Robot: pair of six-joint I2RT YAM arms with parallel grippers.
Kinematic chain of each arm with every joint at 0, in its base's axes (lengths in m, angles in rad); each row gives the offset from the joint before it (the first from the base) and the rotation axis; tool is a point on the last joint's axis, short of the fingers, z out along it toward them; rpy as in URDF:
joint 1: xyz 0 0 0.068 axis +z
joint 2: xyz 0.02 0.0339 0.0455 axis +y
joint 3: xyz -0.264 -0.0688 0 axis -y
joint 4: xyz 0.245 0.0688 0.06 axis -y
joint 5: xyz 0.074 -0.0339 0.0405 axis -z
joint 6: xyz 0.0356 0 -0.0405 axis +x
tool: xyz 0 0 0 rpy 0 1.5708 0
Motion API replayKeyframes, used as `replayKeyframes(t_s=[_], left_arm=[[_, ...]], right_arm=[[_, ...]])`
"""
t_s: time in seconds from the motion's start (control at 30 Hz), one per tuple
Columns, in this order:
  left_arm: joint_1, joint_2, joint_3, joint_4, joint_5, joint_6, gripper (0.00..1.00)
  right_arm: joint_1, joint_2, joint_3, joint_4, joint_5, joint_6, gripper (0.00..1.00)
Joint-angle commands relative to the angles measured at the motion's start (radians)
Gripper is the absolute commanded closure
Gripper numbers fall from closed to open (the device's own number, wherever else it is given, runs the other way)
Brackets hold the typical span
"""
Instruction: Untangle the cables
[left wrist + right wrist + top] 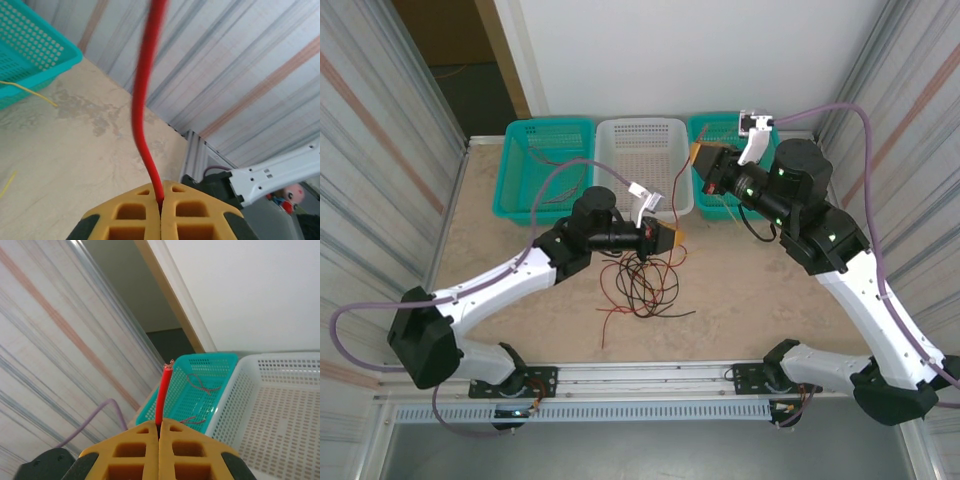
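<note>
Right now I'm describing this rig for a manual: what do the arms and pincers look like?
The left arm and right arm have white links and black joints, with small green lights on the right one and lavender hoses alongside. The left pincer and right pincer each have two yellow-orange fingers with moulded square hollows.
</note>
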Motion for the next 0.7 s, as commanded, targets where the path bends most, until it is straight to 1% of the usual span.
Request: replayKeyframes(t_s=[0.0,0.07,0.1,0.13,0.17,0.2,0.23,0.27,0.33,0.4,0.43,0.47,0.53,0.67], left_arm=[[-0.002,-0.062,0.005,-0.018,-0.132,0.027,1.0],[0.014,-0.088,-0.009,-0.026,-0.176,0.029,1.0],[0.03,-0.099,-0.015,-0.027,-0.179,0.027,1.0],[0.049,-0.107,-0.015,-0.041,-0.185,0.026,1.0],[0.076,-0.113,-0.006,-0.073,-0.201,0.022,1.0],[0.107,-0.116,0.009,-0.111,-0.221,0.02,1.0],[0.135,-0.116,0.027,-0.15,-0.25,0.024,1.0],[0.167,-0.111,0.052,-0.2,-0.283,0.036,1.0],[0.243,-0.088,0.124,-0.286,-0.308,0.072,1.0],[0.33,-0.046,0.211,-0.359,-0.319,0.109,1.0],[0.363,-0.02,0.251,-0.387,-0.332,0.134,1.0],[0.398,0.013,0.298,-0.413,-0.342,0.166,1.0],[0.462,0.086,0.385,-0.452,-0.355,0.212,1.0],[0.589,0.248,0.567,-0.49,-0.336,0.22,1.0]], right_arm=[[-0.026,-0.031,-0.039,-0.011,0.04,0.045,1.0],[-0.045,-0.045,-0.08,-0.032,0.075,0.066,1.0],[-0.062,-0.051,-0.106,-0.041,0.079,0.087,0.95],[-0.081,-0.053,-0.13,-0.042,0.046,0.096,0.85],[-0.091,-0.055,-0.147,-0.044,0.026,0.098,0.72],[-0.092,-0.052,-0.155,-0.062,0.027,0.094,0.6],[-0.09,-0.048,-0.156,-0.087,0.036,0.086,0.53],[-0.09,-0.046,-0.159,-0.119,0.056,0.08,0.49],[-0.09,-0.048,-0.176,-0.172,0.097,0.071,0.48],[-0.09,-0.059,-0.208,-0.204,0.104,0.065,0.47],[-0.09,-0.064,-0.222,-0.214,0.098,0.065,0.47],[-0.09,-0.069,-0.242,-0.22,0.084,0.07,0.43],[-0.086,-0.077,-0.282,-0.223,0.055,0.09,0.43],[-0.051,-0.084,-0.365,-0.207,0.034,0.135,0.43]])
